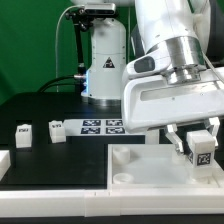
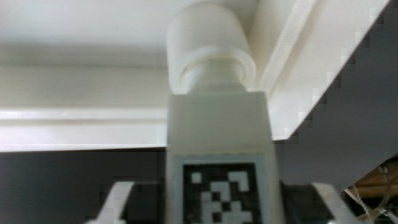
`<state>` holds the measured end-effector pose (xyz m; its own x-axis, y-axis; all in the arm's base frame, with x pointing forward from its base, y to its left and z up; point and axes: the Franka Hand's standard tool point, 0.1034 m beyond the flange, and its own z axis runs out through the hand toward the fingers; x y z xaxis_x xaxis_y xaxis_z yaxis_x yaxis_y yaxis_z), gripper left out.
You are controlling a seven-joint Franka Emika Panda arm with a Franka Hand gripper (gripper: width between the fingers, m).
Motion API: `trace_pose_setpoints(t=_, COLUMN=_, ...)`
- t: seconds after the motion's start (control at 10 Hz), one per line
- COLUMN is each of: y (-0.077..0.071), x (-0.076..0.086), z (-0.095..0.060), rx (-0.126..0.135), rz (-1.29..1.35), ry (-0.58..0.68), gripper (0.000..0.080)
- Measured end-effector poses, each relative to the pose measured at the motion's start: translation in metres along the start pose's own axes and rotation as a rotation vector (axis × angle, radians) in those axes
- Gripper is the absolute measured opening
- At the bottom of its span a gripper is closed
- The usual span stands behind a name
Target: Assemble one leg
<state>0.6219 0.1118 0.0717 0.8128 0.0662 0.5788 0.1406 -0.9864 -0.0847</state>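
My gripper (image 1: 199, 146) is shut on a white leg (image 1: 200, 150) with a black-and-white tag on its face, holding it at the exterior view's right, on the large white panel (image 1: 150, 168). In the wrist view the leg (image 2: 222, 130) stands between my fingers (image 2: 121, 205), its round far end going into the socket at the panel's corner. Two other small white legs (image 1: 22, 133) (image 1: 57, 131) stand on the black table at the exterior view's left.
The marker board (image 1: 100, 126) lies on the table behind the panel. A white part (image 1: 3, 162) sits at the left edge in the exterior view. The robot's base (image 1: 105, 60) stands at the back, before a green backdrop.
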Motion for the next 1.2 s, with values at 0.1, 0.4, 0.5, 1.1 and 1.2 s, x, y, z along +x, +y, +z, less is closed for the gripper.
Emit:
trace_pose_setpoints(t=0.1, y=0.0007, x=0.0003, z=0.0006, rx=-0.003, rz=0.001, ry=0.016, gripper=0.0291)
trace_pose_setpoints(t=0.4, y=0.0005, x=0.0001, z=0.0005, rx=-0.003, rz=0.001, ry=0.018, gripper=0.0291)
trace_pose_setpoints(t=0.5, y=0.0005, x=0.0004, z=0.0001, rx=-0.002, rz=0.001, ry=0.008, gripper=0.0291)
trace_pose_setpoints(t=1.1, y=-0.0005, x=-0.0040, z=0.0024, rx=0.005, rz=0.002, ry=-0.026, gripper=0.0645)
trace_pose_setpoints(t=1.2, y=-0.0005, x=-0.0041, z=0.0025, rx=0.005, rz=0.002, ry=-0.026, gripper=0.0645)
